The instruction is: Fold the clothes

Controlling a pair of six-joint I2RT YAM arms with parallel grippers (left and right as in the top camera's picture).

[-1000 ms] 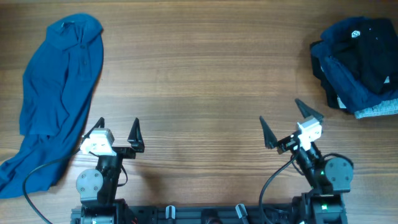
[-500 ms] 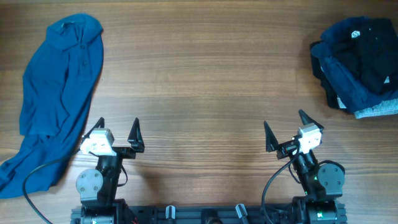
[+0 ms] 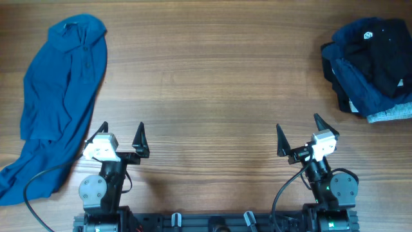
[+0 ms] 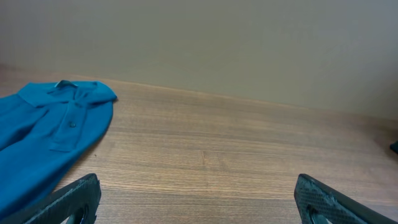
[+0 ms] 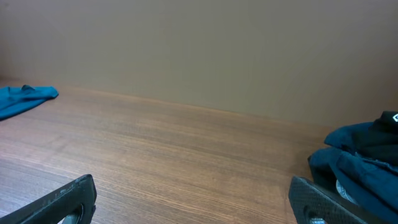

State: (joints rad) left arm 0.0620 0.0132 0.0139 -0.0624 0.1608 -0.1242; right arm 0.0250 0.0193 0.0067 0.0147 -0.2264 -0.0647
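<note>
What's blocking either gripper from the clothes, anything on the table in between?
Nothing visible. Only bare table lies between the open left gripper and the blue shirt to its left, and between the open right gripper and the dark clothes pile at the far right.

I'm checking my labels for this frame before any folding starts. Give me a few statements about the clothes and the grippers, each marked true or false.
1. The blue shirt lies unfolded along the left edge of the table. True.
2. The left gripper is shut on the blue shirt. False: it is open and holds nothing.
3. A pile of dark clothes sits at the far right. True.
4. The right gripper touches the pile of dark clothes. False: it is open and well apart from it.
</note>
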